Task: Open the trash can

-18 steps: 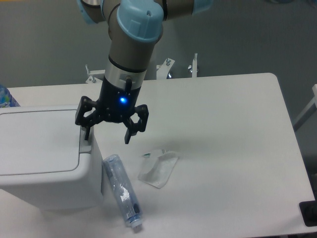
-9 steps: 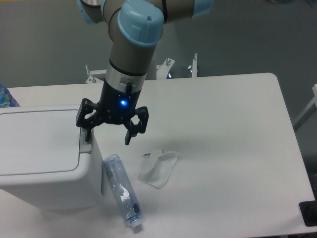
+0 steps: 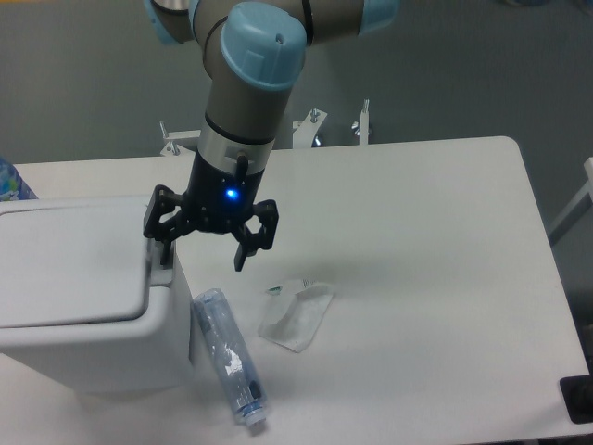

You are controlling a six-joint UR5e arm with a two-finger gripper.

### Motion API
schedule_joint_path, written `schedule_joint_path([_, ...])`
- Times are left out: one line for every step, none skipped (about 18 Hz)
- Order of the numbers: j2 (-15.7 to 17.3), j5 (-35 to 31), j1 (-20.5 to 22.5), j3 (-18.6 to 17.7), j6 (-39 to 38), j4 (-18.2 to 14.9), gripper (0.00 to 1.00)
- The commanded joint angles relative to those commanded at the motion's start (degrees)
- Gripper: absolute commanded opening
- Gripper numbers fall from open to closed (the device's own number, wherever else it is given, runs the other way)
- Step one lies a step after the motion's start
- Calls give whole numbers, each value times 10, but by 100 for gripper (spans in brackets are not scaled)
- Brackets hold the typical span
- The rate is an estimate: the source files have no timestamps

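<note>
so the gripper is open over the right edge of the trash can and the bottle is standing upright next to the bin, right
Not quite. The fixed camera shows the clear bottle lying on its side on the table, not standing. The rest holds: the gripper is open, its fingers spread over the right edge of the trash can, and the bottle is next to the bin.

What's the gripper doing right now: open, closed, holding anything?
Gripper: open, holding nothing; one finger at the grey push tab of the trash can.
</note>
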State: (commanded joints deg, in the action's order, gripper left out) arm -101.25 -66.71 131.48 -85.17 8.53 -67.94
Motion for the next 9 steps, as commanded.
schedule_joint_path([0, 0, 0, 0, 0, 0, 100])
schedule_joint_path([0, 0, 0, 0, 0, 0, 100])
schedule_joint_path([0, 0, 0, 0, 0, 0, 100])
schedule_joint_path([-1, 0, 0, 0, 0, 0, 100])
schedule_joint_path([0, 0, 0, 0, 0, 1, 100])
schedule_joint_path([0, 0, 0, 0, 0, 1, 100])
schedule_joint_path([0, -1, 0, 2, 1, 1, 100])
schedule_joint_path([0, -1, 0, 5, 1, 1, 100])
schedule_joint_path([0, -1, 0, 10, 2, 4, 100])
